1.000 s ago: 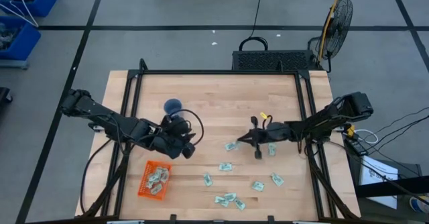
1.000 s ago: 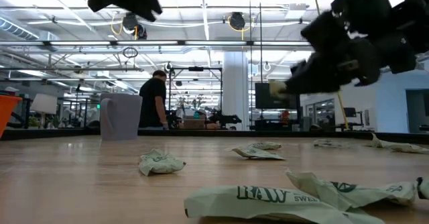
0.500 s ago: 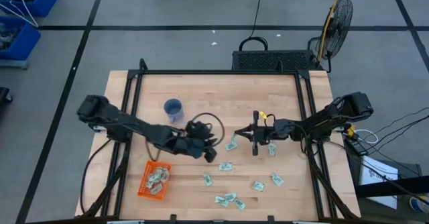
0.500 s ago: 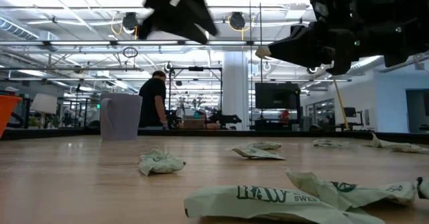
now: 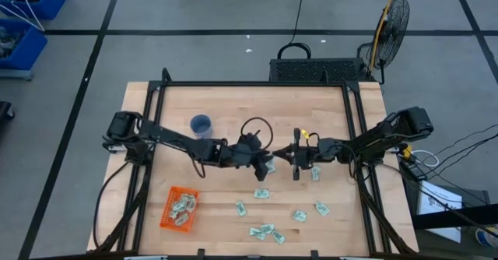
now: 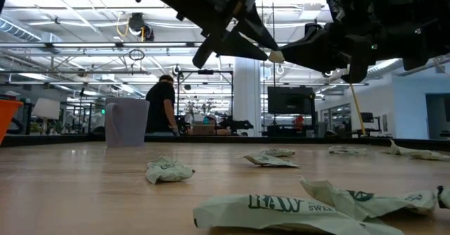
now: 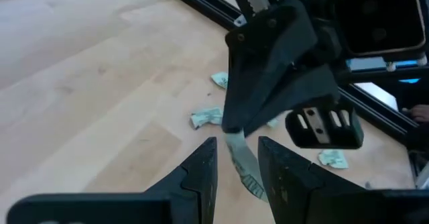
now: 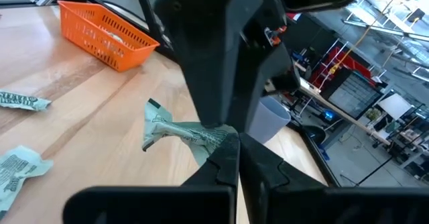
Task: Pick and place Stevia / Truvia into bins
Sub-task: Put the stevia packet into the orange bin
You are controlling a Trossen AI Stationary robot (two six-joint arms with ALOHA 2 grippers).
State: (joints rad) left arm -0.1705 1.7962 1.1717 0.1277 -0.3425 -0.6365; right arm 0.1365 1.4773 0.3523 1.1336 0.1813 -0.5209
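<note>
My right gripper (image 5: pixel 289 158) hovers over the table's middle, shut on a pale green sachet (image 8: pixel 175 131). My left gripper (image 5: pixel 268 163) has reached across to meet it, tip to tip, and is open. Its fingers (image 7: pixel 201 167) stand on either side of the sachet's hanging end (image 7: pixel 242 163); whether they touch it I cannot tell. The orange basket (image 5: pixel 178 208) sits near the table's near-left corner with several sachets inside. Loose sachets (image 5: pixel 262 193) lie flat on the near-right part of the table. My right gripper pinches the sachet by one crumpled end (image 8: pixel 216 141) between its two fingers, coming level from the table's right side. The sachet is lifted clear of the table. Its free end (image 7: pixel 242 163) sticks out past the fingertips toward my left gripper and droops.
A blue cup (image 5: pixel 201 124) stands upright far-left of the grippers. Scattered sachets (image 5: pixel 264 231) lie near the table's near edge, and others lie close to the low camera (image 6: pixel 281 210). A person (image 6: pixel 160 105) stands in the room beyond the table. A black frame (image 5: pixel 257 84) borders the table.
My left arm has swung from beside the basket toward the table's right, up to my right gripper's tip. My right gripper, tipped downward a second ago, has risen a little and levelled out, keeping hold of the sachet.
</note>
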